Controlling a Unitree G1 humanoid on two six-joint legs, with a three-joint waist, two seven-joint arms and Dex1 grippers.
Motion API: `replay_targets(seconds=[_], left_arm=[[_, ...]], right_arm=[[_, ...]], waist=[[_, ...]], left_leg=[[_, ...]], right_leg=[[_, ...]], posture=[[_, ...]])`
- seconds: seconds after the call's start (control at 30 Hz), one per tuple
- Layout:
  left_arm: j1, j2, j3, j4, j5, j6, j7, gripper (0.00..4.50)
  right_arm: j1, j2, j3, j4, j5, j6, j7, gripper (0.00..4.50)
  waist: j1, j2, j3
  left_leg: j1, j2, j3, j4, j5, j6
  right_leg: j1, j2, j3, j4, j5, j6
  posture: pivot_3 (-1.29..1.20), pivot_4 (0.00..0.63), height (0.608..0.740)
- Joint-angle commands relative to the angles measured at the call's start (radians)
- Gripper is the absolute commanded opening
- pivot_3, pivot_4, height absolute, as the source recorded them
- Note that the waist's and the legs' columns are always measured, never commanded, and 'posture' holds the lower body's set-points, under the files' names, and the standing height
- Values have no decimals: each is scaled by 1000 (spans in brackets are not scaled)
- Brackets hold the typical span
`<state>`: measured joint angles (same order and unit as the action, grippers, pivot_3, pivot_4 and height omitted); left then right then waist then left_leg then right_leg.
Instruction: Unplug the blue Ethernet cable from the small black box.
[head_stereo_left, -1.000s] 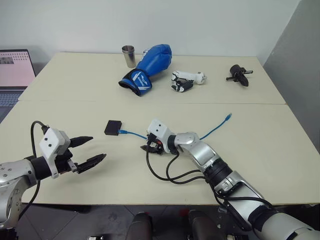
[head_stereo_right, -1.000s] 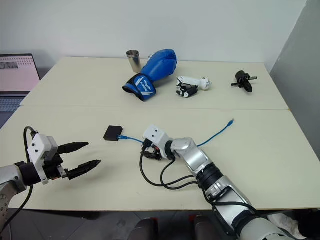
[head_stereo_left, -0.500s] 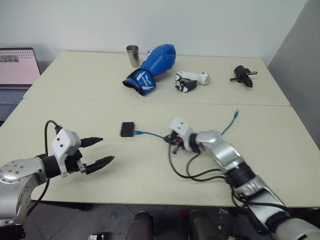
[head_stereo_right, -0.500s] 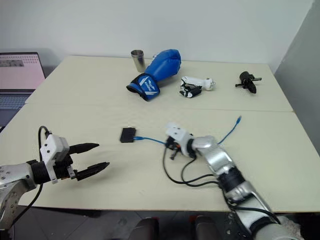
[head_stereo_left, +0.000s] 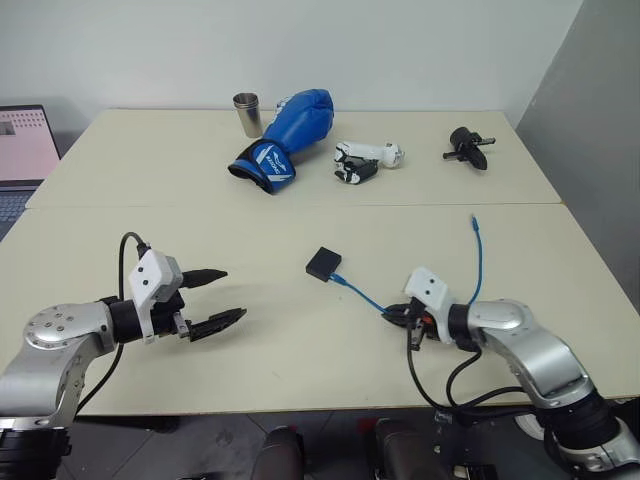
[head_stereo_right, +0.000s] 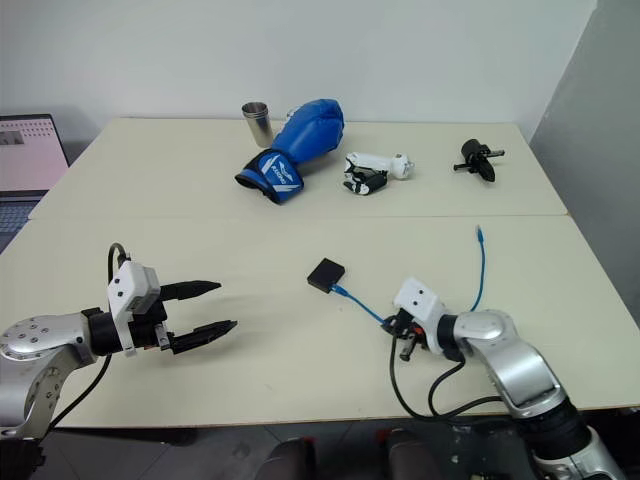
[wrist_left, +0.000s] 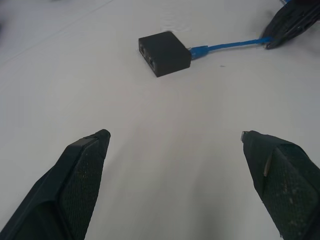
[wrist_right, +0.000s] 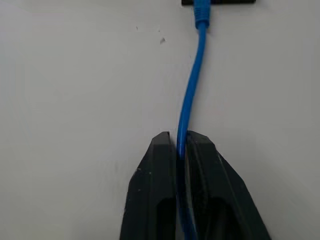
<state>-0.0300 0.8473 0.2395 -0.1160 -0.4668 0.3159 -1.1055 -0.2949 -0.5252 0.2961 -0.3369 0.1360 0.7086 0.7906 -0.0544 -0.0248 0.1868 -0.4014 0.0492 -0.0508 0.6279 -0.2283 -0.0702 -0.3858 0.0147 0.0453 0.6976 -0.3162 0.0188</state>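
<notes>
The right claw (wrist_right: 181, 145) pinches the blue Ethernet cable (wrist_right: 192, 90) — plug seated in the small black box (head_stereo_left: 323, 264) — while the left claw (head_stereo_left: 222, 297) gapes.

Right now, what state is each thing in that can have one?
blue Ethernet cable: plugged into the box, clamped mid-length.
small black box: flat on the table, cable attached.
left gripper: open, empty, above the table.
right gripper: shut on the cable.
metal cup: upright.
boxing glove: lying on its side.

Nothing here can be read. The blue boxing glove (head_stereo_left: 285, 138) at the far side has white markings on its cuff, too small to make out. The laptop screen (head_stereo_left: 25, 143) at far left is just as illegible.
</notes>
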Motion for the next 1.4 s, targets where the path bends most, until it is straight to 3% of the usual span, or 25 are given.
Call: replay_targets(seconds=[0.03, 0.2, 0.5, 0.7, 0.8, 1.0, 1.1, 1.17, 1.4], left_arm=[[7, 5, 12, -42, -13, -6, -6, 4500], [22, 0, 12, -54, -15, -5, -2, 4500], [1, -12, -10, -55, -15, 0, -3, 4500], [-13, -12, -15, -55, -19, 11, -1, 4500], [-15, -16, -16, -65, -22, 26, 10, 4500], [-17, -28, -18, -74, -19, 64, 42, 4500], [-31, -40, -17, -71, -35, 107, 62, 4500], [-41, -48, -12, -70, -55, 145, 70, 4500], [-162, -95, 58, -40, -346, 503, 130, 4500]], right_arm=[[-47, 16, -16, -10, 6, -23, -17, 1494], [-103, 68, -6, 36, -8, -28, -66, 2618], [-183, 245, 62, 264, -91, -101, -201, 2618], [-206, 295, 82, 345, -129, -134, -237, 2618], [-207, 303, 77, 354, -132, -136, -238, 2196], [-215, 298, 91, 364, -140, -144, -214, 697], [-225, 275, 107, 359, -162, -192, -202, 162], [-234, 252, 122, 350, -187, -244, -190, 136], [-311, 130, 187, 310, -338, -680, -158, 130]], waist=[[2, 0, 0], [4, 0, 0], [4, 0, 0], [3, 0, 0], [3, 0, 0], [3, 0, 0], [3, 0, 0], [4, 0, 0], [5, 0, 0]], left_leg=[[0, 0, 0, 0, 0, 0], [0, -1, 0, 0, 0, 0], [0, -1, 0, 0, 0, 0], [0, 0, 0, 0, 0, 0], [0, 0, 0, 0, 0, 0], [0, 0, 0, 0, 0, 0], [0, 0, 0, 0, 0, 0], [0, -1, 0, 0, 0, 0], [-1, -1, 0, 1, 0, 0]], right_leg=[[0, 0, 0, 0, 0, 0], [0, -1, 0, 0, 0, 0], [-1, -1, 0, 0, 0, 0], [-1, -1, 0, 0, 0, 0], [-1, -1, 0, 1, 0, 0], [0, -1, 0, 1, 0, 0], [0, -1, 0, 1, 0, 0], [0, -1, 0, 1, 0, 0], [-1, -1, -1, 1, 0, 0]], posture=[[0, 150, 740], [0, 150, 740], [0, 150, 740], [0, 150, 740], [0, 150, 740], [0, 150, 740], [0, 150, 740], [0, 150, 740], [0, 150, 740]])
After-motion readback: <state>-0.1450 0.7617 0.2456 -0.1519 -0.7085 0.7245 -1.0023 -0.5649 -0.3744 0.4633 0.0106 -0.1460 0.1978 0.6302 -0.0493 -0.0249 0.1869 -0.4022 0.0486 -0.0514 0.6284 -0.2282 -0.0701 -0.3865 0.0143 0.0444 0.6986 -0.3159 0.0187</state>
